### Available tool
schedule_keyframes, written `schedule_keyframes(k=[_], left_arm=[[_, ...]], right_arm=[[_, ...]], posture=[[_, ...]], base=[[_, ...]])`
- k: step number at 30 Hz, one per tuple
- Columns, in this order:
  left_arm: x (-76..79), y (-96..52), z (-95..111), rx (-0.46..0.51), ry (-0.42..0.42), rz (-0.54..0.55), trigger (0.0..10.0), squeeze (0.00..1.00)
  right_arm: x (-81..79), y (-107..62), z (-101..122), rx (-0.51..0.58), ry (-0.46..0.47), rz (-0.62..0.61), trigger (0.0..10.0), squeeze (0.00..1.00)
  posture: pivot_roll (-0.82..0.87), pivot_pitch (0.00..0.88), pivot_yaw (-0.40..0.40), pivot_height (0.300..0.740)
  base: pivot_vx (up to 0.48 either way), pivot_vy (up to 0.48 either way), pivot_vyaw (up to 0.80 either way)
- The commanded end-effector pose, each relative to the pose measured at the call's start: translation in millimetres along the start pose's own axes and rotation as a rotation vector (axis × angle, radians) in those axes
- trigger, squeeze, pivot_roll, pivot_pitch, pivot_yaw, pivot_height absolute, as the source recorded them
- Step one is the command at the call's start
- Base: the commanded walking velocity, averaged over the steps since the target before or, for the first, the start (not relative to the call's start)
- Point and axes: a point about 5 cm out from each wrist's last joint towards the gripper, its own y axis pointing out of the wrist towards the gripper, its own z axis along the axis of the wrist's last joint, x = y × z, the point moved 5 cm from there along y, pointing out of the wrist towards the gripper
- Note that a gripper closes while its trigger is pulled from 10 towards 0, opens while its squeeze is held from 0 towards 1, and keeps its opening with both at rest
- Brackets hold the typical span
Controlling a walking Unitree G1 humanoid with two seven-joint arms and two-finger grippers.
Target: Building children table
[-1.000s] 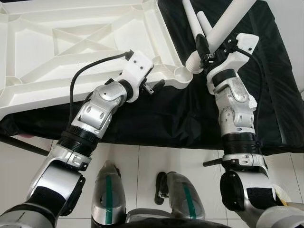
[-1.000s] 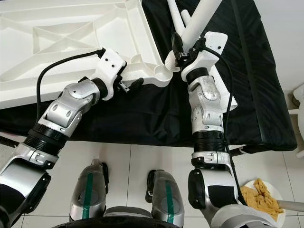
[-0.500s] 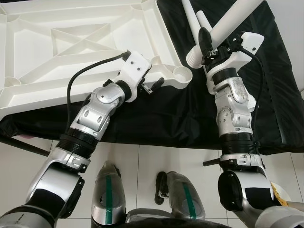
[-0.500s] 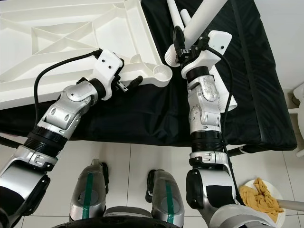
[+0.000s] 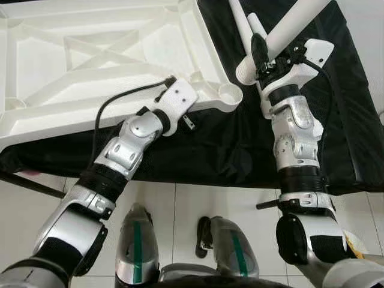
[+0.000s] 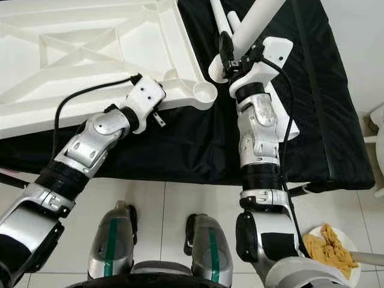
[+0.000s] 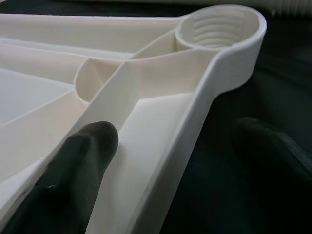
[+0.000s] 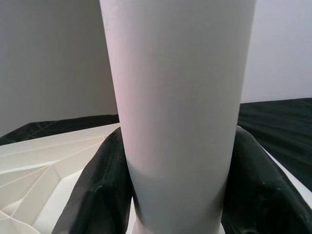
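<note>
Right gripper (image 5: 259, 55) pinches white plastic leg tube (image 5: 294, 27); left gripper (image 7: 170, 146), jaws spread, straddles overturned white tabletop's rim (image 7: 195, 126). Misaligned threads could jam at corner socket (image 5: 230, 93).

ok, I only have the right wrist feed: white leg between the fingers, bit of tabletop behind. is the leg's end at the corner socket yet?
Observer: Not seated. In the head view the threaded end of the table leg sits beside the corner socket, just off its rim.
Operator: what's the left arm doing?
Observer: The left end effector straddles the tabletop edge near that socket: one finger inside the rim, one outside over the black cloth.
Operator: any spare legs around?
Observer: Two more white legs lie on the cloth beyond the right end effector.
</note>
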Motion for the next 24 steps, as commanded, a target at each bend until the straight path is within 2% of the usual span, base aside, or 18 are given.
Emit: schedule_keyframes(k=[1, 8, 9, 10, 11, 12, 13, 20, 21, 23, 24], left_arm=[[18.3, 2.1, -12.7, -0.056, 0.030, -0.137, 10.0, 0.00], [11.9, 3.4, -18.7, -0.084, 0.018, -0.105, 10.0, 0.00], [11.2, 2.7, -19.0, -0.084, 0.014, -0.109, 9.1, 0.00], [11.2, 2.7, -19.0, -0.084, 0.014, -0.109, 9.1, 0.00], [10.7, 2.0, -19.3, -0.083, 0.013, -0.114, 4.8, 0.00], [10.0, 1.7, -19.6, -0.083, 0.015, -0.117, 1.9, 0.00], [9.5, 1.4, -19.8, -0.083, 0.018, -0.121, 0.0, 0.00], [6.5, -0.8, -20.3, -0.087, 0.040, -0.156, 0.0, 0.00], [5.9, -1.5, -21.6, -0.092, 0.056, -0.173, 3.0, 0.00], [6.1, -1.8, -21.7, -0.092, 0.059, -0.180, 3.0, 0.00], [5.6, -2.2, -22.4, -0.097, 0.068, -0.185, 10.0, 0.00]], right_arm=[[0.0, 0.1, 1.8, 0.012, -0.011, 0.006, 10.0, 0.00], [-2.9, -1.8, -3.2, -0.002, -0.016, 0.013, 10.0, 0.00], [-3.6, -2.1, -4.1, -0.006, -0.018, 0.016, 10.0, 0.00], [-3.6, -2.1, -4.1, -0.006, -0.018, 0.016, 10.0, 0.00], [-3.8, -2.3, -4.9, -0.009, -0.019, 0.017, 10.0, 0.00], [-3.7, -2.4, -5.6, -0.012, -0.022, 0.017, 10.0, 0.00], [-3.5, -2.6, -5.9, -0.014, -0.023, 0.018, 10.0, 0.00], [-1.7, -3.9, -7.9, -0.025, -0.034, 0.017, 10.0, 0.00], [-1.2, -4.1, -8.2, -0.026, -0.036, 0.017, 10.0, 0.00], [-1.1, -4.1, -8.3, -0.027, -0.037, 0.016, 10.0, 0.00], [-0.7, -4.1, -8.6, -0.028, -0.039, 0.015, 10.0, 0.00]], posture=[[0.02, 0.027, -0.052, 0.740], [0.02, 0.022, -0.046, 0.740], [0.02, 0.020, -0.043, 0.740], [0.02, 0.020, -0.043, 0.740], [0.02, 0.019, -0.042, 0.740], [0.02, 0.017, -0.041, 0.740], [0.02, 0.017, -0.041, 0.740], [0.02, 0.014, -0.033, 0.740], [0.02, 0.015, -0.030, 0.740], [0.02, 0.016, -0.030, 0.740], [0.02, 0.017, -0.028, 0.740]], base=[[0.000, 0.000, 0.00], [0.000, 0.000, 0.00], [0.000, 0.000, 0.00], [0.000, 0.000, 0.00], [0.000, 0.000, 0.00], [0.000, 0.000, 0.00], [0.000, 0.000, 0.00], [0.000, 0.000, 0.00], [0.000, 0.000, 0.00], [0.000, 0.000, 0.00], [0.000, 0.000, 0.00]])
